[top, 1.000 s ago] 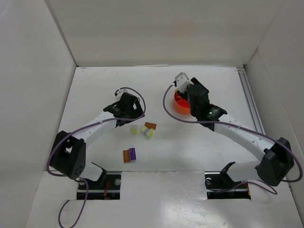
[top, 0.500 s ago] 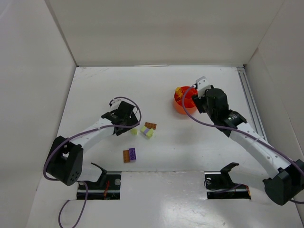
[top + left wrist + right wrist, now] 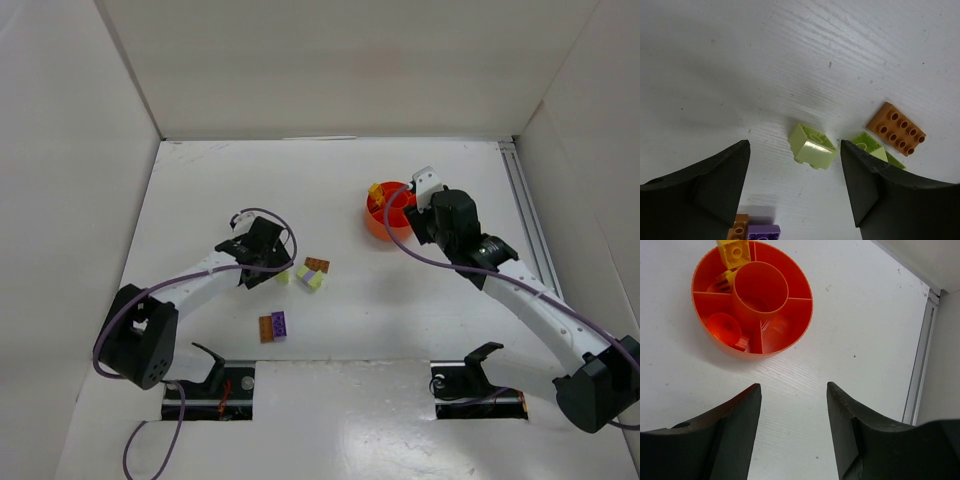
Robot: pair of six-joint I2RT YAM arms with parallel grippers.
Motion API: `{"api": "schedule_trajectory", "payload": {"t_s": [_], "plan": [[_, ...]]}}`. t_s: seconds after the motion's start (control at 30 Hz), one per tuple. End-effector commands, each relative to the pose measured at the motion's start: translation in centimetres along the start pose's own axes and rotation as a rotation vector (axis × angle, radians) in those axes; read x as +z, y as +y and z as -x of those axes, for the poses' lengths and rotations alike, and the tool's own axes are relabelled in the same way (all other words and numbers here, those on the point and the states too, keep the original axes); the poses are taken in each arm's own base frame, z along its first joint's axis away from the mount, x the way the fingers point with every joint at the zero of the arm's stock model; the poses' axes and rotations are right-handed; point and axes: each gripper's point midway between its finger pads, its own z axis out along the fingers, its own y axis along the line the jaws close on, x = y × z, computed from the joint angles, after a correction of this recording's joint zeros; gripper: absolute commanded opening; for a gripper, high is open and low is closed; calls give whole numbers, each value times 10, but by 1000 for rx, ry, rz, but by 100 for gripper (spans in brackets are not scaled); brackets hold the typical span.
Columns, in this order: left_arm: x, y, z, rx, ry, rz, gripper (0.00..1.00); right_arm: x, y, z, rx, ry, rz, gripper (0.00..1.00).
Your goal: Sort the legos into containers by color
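The round orange-red dish [image 3: 388, 210] stands at the back right, and two yellow bricks [image 3: 377, 191] lie in one compartment. The dish also shows in the right wrist view [image 3: 801, 315], with the yellow bricks [image 3: 734, 252] at its far side. My right gripper [image 3: 414, 213] [image 3: 794, 388] is open and empty, just beside the dish. My left gripper [image 3: 272, 267] [image 3: 794, 146] is open, low over the table. A pale yellow-green brick [image 3: 283, 275] [image 3: 812, 147] lies on its side between and just past the left fingertips.
A brown-orange brick [image 3: 317, 265] [image 3: 896, 128] and another pale yellow-green brick [image 3: 315, 281] [image 3: 869, 145] lie just right of the left gripper. A brown-orange and purple pair [image 3: 272, 326] lies nearer the bases, the purple one [image 3: 762, 232] at the frame's bottom. White walls enclose the table.
My right gripper has pulled back from over the dish to its right side, and the yellow bricks in the dish now show. My left gripper has shifted slightly nearer, by the pale brick.
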Motion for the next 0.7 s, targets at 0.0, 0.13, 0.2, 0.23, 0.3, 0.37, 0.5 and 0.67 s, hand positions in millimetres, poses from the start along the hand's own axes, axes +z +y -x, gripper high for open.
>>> {"api": "schedule_trajectory", "payload": {"t_s": [0.0, 0.13, 0.2, 0.23, 0.3, 0.37, 0.5, 0.67], "plan": [[5, -5, 1, -19, 0, -9, 70, -3, -5, 10, 33, -38, -6, 60], [11, -4, -2, -15, 8, 3, 65, -3, -7, 9, 37, -35, -14, 60], [13, -6, -3, -16, 15, -5, 62, -2, -6, 5, 34, -26, -11, 60], [13, -8, -2, -18, 10, -13, 62, -1, -9, 4, 38, -23, -19, 60], [14, -8, -5, -7, 25, -13, 61, -1, -9, 4, 38, -23, -19, 60], [15, -10, -4, -9, 20, -20, 61, 1, -8, 2, 35, -14, -17, 60], [18, -8, -9, 13, 34, -9, 61, 3, -7, 0, 33, -6, -14, 60], [19, -9, -13, 24, 42, -6, 54, 4, -5, -4, 30, 3, -12, 60]]}}
